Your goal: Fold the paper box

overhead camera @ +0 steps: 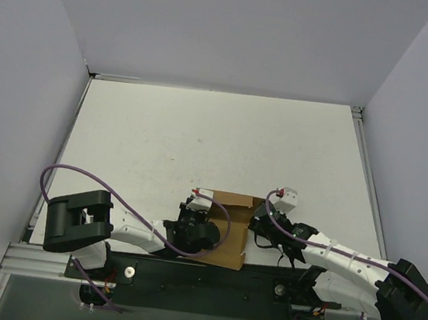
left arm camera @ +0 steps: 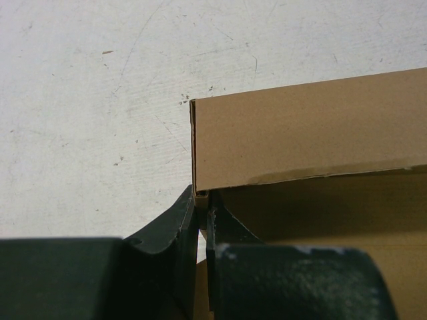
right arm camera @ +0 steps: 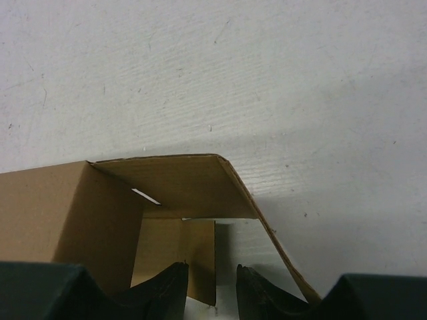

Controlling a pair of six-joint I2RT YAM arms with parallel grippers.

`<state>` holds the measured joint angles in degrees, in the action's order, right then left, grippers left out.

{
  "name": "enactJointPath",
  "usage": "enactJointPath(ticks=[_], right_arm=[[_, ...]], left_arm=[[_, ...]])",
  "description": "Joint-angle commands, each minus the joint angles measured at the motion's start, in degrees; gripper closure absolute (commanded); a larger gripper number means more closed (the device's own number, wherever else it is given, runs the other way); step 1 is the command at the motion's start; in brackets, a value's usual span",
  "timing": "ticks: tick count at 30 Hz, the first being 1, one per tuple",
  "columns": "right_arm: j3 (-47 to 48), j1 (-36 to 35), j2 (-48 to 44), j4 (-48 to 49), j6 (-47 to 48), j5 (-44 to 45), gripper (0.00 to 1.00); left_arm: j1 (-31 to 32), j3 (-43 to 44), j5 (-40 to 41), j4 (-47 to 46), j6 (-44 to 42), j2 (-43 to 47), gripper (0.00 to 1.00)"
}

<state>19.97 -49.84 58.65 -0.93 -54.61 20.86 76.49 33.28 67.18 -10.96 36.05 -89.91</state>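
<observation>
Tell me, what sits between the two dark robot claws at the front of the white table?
The brown cardboard paper box, partly folded, lies between the left gripper and the right gripper; the top view shows it.

Overhead rear view, wrist views close, sharing paper box [overhead camera: 238, 207]

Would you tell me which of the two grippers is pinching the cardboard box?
The left gripper: it is shut on a wall of the paper box, while the right gripper stands open.
</observation>
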Motion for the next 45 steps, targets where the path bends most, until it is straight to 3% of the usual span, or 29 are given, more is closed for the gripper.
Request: enactJointPath(ticks=[1,4,11,25,36,45], right_arm=[[-0.7,1.2,2.0,6.9,2.1,-1.0,0.64],[-0.4,1.4,3.9,8.3,2.4,-1.3,0.66],[2.0,-0.8,5.1,9.8,6.0,-0.7,0.8],[1.1,-8.9,8.3,16.4,0.5,5.0,0.8],[-1.6,-11.4,2.4,15.5,-4.9,10.0,0.77],[-0.9,-11.8,11.9,19.8,-6.3,6.6,0.75]], left_arm=[[0.0,0.5,-1.0,2.0,-0.6,0.4,1.0],[0.1,0.6,-1.0,2.1,-0.8,0.3,1.0],[0.1,0.6,-1.3,1.7,-0.7,-0.4,1.0],[0.2,1.6,-1.9,1.6,-1.2,-1.7,1.0],[0.2,1.7,-1.7,1.7,-1.1,-1.7,1.0],[0.2,1.5,-2.0,2.1,-0.7,-1.5,1.0]])
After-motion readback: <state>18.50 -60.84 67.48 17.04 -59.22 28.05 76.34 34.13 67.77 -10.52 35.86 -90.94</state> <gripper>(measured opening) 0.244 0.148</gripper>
